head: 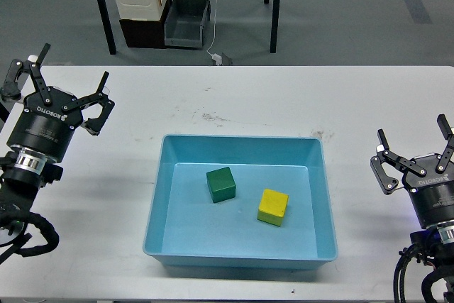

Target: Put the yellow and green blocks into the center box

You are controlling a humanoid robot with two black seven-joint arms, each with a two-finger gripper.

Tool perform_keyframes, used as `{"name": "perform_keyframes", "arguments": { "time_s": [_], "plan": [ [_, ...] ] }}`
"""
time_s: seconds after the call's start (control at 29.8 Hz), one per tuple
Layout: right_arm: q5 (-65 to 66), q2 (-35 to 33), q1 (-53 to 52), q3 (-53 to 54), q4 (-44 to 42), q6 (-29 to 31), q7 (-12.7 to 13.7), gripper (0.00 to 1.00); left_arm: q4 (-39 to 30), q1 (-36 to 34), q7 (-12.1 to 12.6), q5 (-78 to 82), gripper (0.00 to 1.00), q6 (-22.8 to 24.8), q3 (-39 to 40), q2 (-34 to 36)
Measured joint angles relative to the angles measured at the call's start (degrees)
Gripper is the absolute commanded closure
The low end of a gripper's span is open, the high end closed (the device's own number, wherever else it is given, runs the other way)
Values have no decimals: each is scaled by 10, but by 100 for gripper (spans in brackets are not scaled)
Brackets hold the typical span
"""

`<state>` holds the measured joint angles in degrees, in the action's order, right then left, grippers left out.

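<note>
A green block [220,184] and a yellow block [272,206] lie side by side inside the light blue box [323,196] at the table's center. My left gripper [58,91] is open and empty over the table's left side, well away from the box. My right gripper [416,154] is open and empty over the table's right side, apart from the box.
The white table [248,97] carries the box. Behind the table on the floor stand a cream and black bin [140,1], a grey crate [187,23], and dark table legs [273,5].
</note>
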<state>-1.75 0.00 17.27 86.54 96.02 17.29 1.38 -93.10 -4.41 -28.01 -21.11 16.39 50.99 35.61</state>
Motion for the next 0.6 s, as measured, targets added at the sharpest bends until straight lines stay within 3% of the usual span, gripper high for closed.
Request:
{"name": "perform_keyframes", "arguments": {
  "time_s": [0.2,0.6],
  "plan": [
    [-58,0,32,-4,0,2,9,0,-1,41,0,-111,0,52,2,-28],
    [-85,0,39,-7,-3,1,9,0,1,85,0,-130,0,73,-1,-35]
  ]
}}
